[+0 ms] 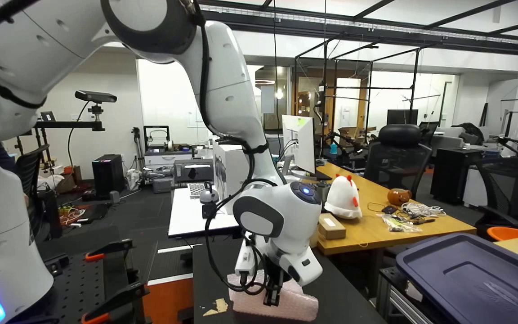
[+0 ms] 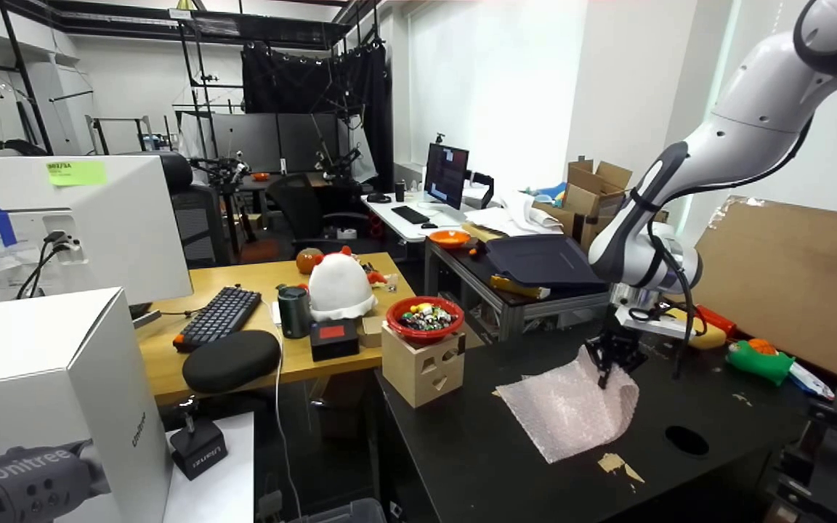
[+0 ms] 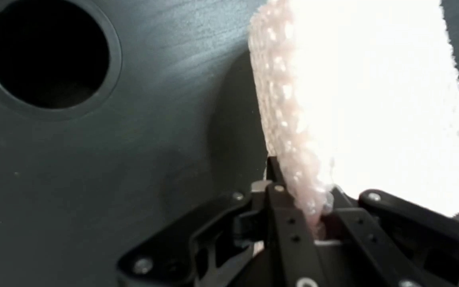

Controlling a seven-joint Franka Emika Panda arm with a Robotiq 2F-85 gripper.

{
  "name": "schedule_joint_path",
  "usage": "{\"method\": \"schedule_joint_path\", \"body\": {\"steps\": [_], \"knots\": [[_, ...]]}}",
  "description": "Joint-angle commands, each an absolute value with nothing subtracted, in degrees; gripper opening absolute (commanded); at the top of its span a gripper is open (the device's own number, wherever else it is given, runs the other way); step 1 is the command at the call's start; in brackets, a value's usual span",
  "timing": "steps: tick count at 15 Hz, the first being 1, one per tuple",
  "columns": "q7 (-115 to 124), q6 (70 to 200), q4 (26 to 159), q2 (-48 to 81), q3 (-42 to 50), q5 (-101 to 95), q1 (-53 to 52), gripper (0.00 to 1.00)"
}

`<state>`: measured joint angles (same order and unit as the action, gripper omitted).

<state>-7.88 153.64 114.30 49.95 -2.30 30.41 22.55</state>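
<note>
Wrist view: black two-fingered claw [image 3: 307, 185] clamps pink bubble wrap [image 3: 377, 103].
Frame's upper left: I see a round hole [image 3: 48, 56] in the black tabletop [image 3: 82, 171].

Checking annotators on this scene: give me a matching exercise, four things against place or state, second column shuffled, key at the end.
Column 1
1. End effector
2. Bubble wrap
3. Red bowl
4. White plush

Column 2
A. On top of a wooden box
B. On the black table, one side curled upward
C. On the wooden desk
D. Clamped on item 2

Pairs: 1-D, 2-B, 3-A, 4-C
</note>
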Motion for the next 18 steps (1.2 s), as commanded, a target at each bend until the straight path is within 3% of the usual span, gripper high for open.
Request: {"method": "schedule_joint_path", "body": {"steps": [1,2,11,14,18], "knots": [[-1.28,151.21,108.22,53.43,0.79,25.35,19.36,0.34],[0.60,151.34,107.76,53.66,1.86,23.95,18.23,0.35],[20.28,148.23,119.93,40.51,18.25,9.51,-0.19,0.99],[23.29,146.63,123.74,34.11,19.92,5.64,-3.76,1.00],[16.33,142.73,126.64,26.17,14.33,3.61,-0.78,1.00]]}}
